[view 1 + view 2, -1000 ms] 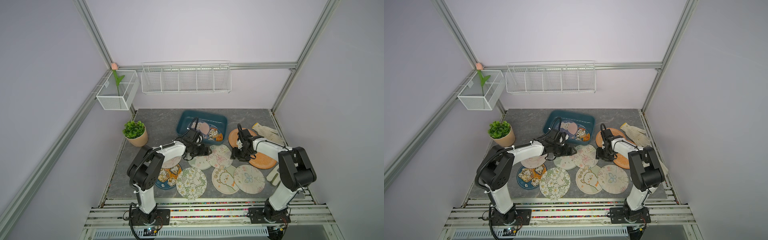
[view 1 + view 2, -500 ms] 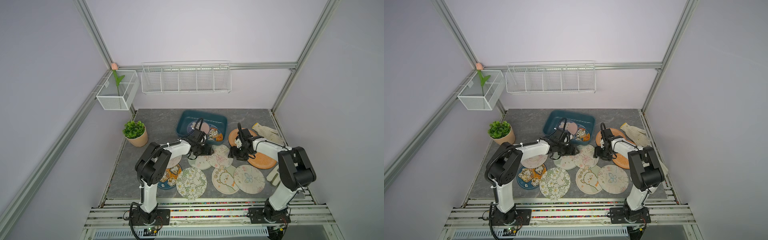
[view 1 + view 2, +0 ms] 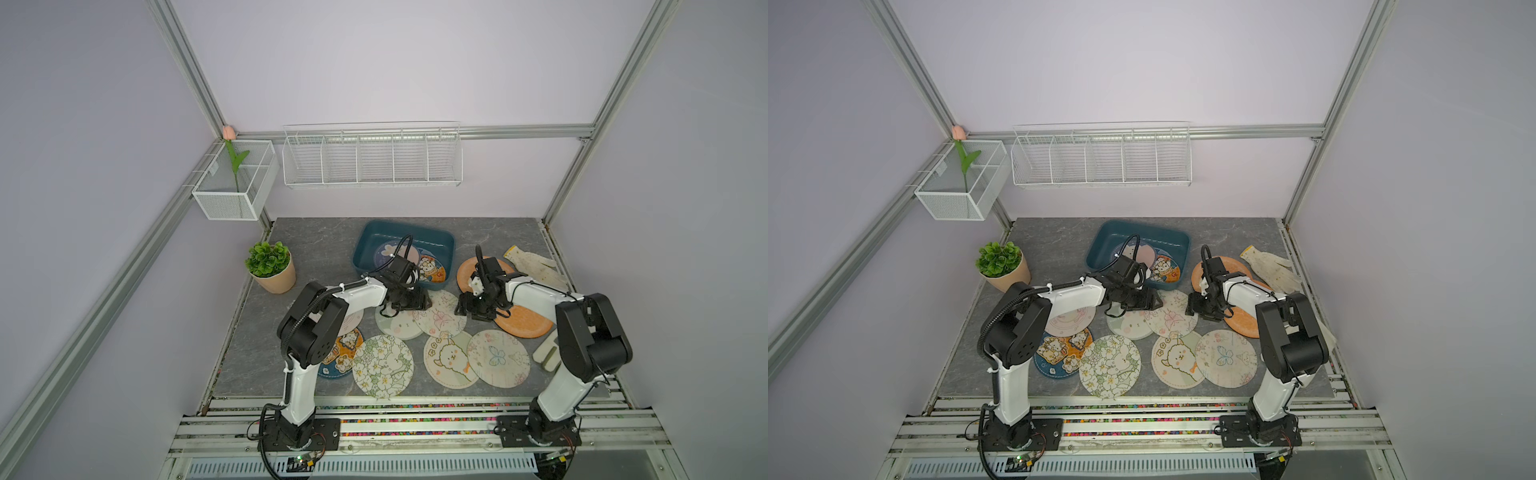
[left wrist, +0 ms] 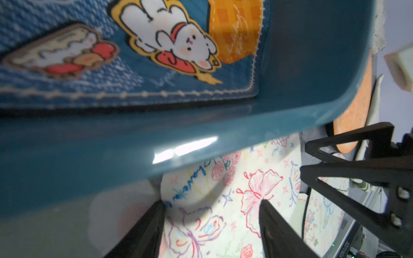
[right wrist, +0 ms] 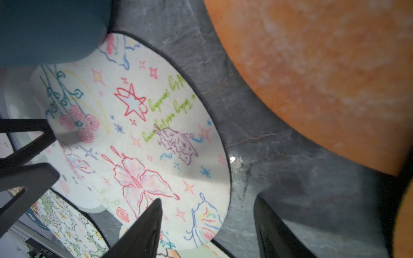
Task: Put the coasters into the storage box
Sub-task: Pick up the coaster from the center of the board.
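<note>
Storage box (image 3: 409, 230) sits rear-centre on the surface (image 3: 316, 245). Inside lie at least 2 printed coasters (image 3: 432, 268), maybe a 3rd; can't tell, the left arm's cable crosses them. Outside the box: 9 more, i.e. 7 printed + 2 plain orange coasters (image 3: 525, 326), several overlapping, in front of or right of the box.

Left tool (image 4: 211, 202) is wide, nothing held, low over the butterfly coaster (image 3: 440, 318), just outside the box wall. Right tool (image 5: 207, 198) is wide too and empty, its fingers straddling that coaster's rim. Right arm lies across both orange ones.

Others: 2 gloves, one (image 3: 536, 266) rear right, one (image 3: 546, 353) partly behind the right arm; 1 potted plant (image 3: 272, 270); 2 wire baskets (image 3: 372, 156) on the walls; 1 tulip (image 3: 237, 160).
</note>
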{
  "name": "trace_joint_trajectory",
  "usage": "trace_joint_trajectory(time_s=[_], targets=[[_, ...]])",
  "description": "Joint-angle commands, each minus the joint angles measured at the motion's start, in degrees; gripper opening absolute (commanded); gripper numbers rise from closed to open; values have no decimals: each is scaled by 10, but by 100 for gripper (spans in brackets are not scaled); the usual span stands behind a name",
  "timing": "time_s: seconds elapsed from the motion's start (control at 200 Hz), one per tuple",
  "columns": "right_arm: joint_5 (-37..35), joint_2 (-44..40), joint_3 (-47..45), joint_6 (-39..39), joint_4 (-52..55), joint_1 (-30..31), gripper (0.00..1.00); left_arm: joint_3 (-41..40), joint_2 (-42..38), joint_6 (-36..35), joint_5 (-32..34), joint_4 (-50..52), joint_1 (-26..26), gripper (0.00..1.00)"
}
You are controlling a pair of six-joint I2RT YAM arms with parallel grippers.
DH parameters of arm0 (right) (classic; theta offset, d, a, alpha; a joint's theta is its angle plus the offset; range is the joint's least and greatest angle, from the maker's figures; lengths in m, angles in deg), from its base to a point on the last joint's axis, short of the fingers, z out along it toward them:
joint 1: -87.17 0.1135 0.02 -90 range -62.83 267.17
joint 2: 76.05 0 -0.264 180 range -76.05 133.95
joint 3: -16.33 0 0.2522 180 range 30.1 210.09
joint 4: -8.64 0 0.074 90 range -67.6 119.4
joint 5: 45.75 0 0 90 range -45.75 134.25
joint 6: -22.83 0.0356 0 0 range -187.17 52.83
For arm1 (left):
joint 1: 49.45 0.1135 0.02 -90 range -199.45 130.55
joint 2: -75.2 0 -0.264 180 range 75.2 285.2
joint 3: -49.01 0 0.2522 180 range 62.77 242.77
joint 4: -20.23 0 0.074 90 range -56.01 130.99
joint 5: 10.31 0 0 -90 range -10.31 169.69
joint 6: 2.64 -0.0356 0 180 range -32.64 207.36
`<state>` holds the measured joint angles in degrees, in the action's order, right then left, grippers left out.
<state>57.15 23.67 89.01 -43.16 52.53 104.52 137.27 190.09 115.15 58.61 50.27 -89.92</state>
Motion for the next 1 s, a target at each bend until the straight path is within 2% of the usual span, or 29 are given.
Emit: trace_joint_trajectory(time_s=[0.0, 0.3, 0.59, 0.79, 0.995], targets=[[12, 27, -17, 0, 12, 1, 67, 12, 22, -8, -15, 25, -10, 66], [46, 41, -18, 3, -6, 8, 66, 11, 22, -5, -18, 26, -12, 62], [55, 48, -20, 10, -16, 19, 64, 13, 21, -1, -19, 23, -15, 49], [48, 41, -21, 9, -12, 19, 64, 12, 7, 3, -17, 24, -15, 26], [49, 30, -23, 9, -10, 15, 67, 5, -42, 7, -15, 27, -15, 4]])
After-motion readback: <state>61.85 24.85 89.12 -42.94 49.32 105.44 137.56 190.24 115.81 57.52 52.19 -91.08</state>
